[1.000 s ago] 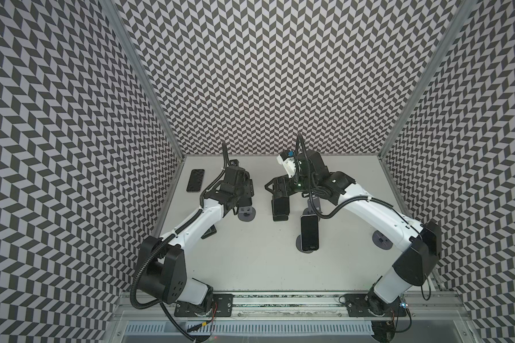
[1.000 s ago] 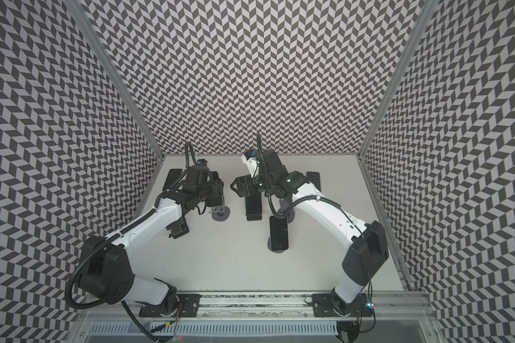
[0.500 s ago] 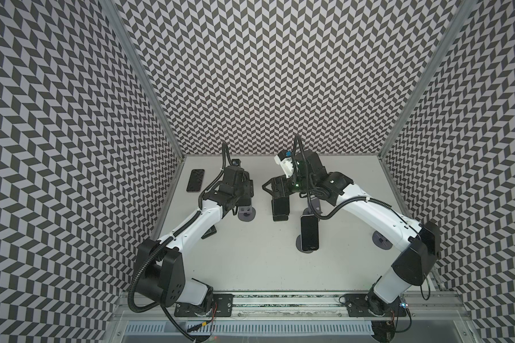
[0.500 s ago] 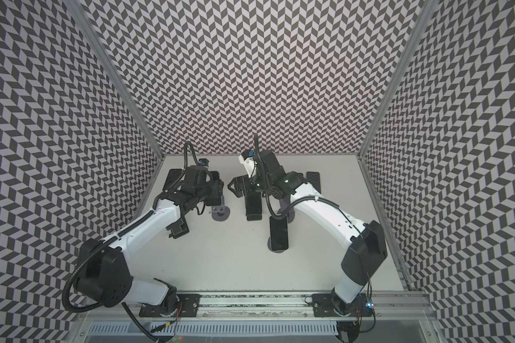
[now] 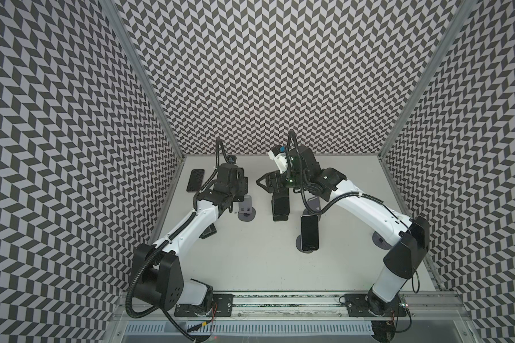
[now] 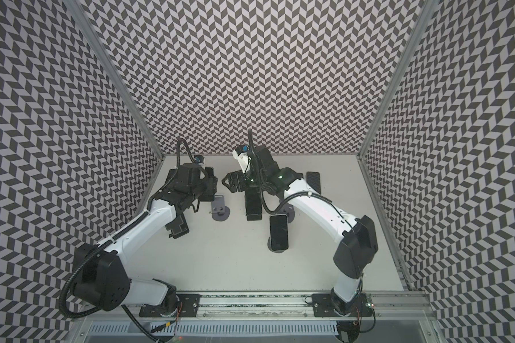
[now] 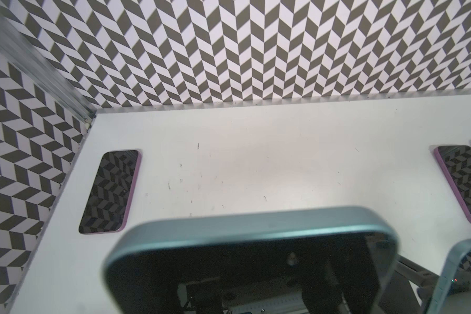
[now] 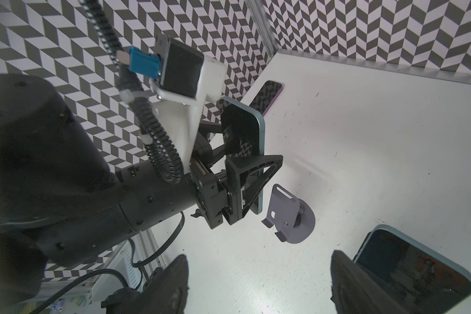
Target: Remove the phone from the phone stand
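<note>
We hold the phone point(image 8: 259, 136) clamped in our left gripper point(image 8: 245, 163), just clear of the empty stand point(image 8: 282, 209); our right gripper point(image 8: 260, 258) gapes nearby.

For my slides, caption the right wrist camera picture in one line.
Left gripper grips a teal-edged phone clear of the empty grey phone stand; right gripper open.

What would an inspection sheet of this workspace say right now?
Surface: white table, finely speckled.
Job's things: teal phone held clear of empty stand.
Clutter: propped phone on another stand; second teal phone near right gripper; left flat phone; right flat phone.
Grippers: left gripper shut on teal phone; right gripper open, empty.
Cables: black hoses along both arms, looping free.
Surroundings: chevron walls on three sides; metal rail in front.
</note>
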{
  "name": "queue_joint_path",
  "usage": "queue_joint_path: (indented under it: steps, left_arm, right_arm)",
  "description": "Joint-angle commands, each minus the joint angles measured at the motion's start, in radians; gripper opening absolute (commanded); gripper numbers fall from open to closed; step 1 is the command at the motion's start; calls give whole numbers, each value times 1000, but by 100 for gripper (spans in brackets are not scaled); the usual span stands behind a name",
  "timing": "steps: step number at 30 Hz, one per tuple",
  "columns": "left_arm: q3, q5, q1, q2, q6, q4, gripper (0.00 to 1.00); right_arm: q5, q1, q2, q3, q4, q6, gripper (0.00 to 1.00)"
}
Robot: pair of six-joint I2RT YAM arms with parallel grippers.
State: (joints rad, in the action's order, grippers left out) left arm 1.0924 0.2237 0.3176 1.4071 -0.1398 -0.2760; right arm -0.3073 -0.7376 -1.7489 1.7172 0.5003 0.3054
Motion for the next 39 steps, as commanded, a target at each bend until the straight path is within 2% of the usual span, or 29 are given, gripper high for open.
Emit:
queue_joint_path:
  steps: [1,15,21,27,39]
  left_arm:
    - [30,-7,-48,-16,35,111,64]
    - [47,-73,-167,55,117,122,64]
    - [24,-83,-188,99,134,171,64]
    - [70,-93,-198,169,127,171,64]
    - [109,-121,-202,259,134,212,64]
  right_arm:
    - [3,-6,-13,8,-98,-2,79]
    - [12,-17,-19,-53,-129,24,79]
    - [16,-44,-81,33,-95,6,79]
    - [30,-63,-144,126,-74,-16,79]
    - [58,-63,-241,194,-120,10,79]
